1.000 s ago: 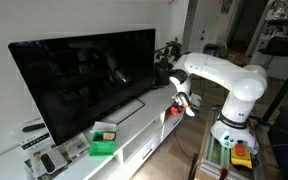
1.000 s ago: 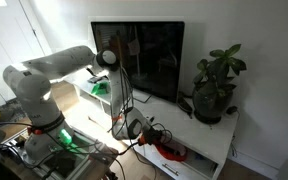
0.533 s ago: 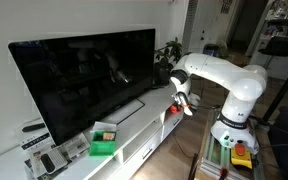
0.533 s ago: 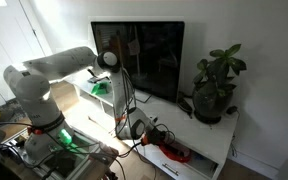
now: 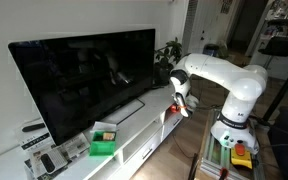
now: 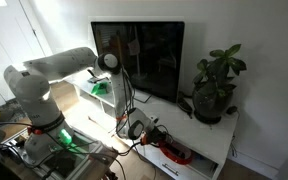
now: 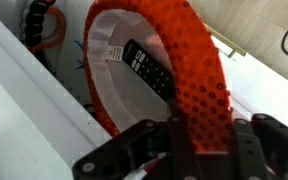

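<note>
The gripper [image 7: 181, 125] is holding its jaws nearly together – they appear to be pinching the near rim of the orange hat [image 7: 199, 80]. The hat is lying directly ahead of the fingers, tilted, and a black remote [image 7: 147, 68] is resting inside it on the white lining [image 7: 106, 75]. Beyond the arm, in an exterior view, the television [image 5: 84, 80] is standing on the white cabinet [image 5: 134, 135].

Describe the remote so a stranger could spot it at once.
In front of the big television, at the white console, the gripper is shut on a red dotted hat. The remote lies in its white inside: slim, black, buttoned, the only dark thing there.
</note>
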You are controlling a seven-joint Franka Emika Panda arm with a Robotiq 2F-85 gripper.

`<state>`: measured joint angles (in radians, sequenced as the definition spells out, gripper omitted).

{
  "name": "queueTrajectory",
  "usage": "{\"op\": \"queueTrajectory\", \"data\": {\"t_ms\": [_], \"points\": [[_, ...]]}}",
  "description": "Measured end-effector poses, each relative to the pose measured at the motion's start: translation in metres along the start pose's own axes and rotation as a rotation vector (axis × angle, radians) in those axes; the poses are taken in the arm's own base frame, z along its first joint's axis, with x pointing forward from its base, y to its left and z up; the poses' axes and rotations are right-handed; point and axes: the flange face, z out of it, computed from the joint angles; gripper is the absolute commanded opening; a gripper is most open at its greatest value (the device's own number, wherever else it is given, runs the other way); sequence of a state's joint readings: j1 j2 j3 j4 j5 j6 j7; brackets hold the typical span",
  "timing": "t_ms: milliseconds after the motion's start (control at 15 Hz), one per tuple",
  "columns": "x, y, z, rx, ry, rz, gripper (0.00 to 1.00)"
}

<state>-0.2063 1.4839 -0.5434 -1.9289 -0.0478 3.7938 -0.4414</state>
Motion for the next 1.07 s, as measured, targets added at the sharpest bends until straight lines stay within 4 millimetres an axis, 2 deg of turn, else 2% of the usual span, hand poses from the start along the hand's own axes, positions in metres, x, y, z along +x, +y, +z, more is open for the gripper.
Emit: {"op": "queueTrajectory", "data": {"t_ms": [667, 800, 1067], "points": [[-0.0034, 0.0044, -0.0038, -0.1, -0.071, -0.164, 0.01], [-0.0025, 0.0025, -0.0049, -0.116, -0.084, -0.19, 0.05], [0.0002, -0.0047, -0.005, -0.113, -0.089, -0.208, 0.05]]}}
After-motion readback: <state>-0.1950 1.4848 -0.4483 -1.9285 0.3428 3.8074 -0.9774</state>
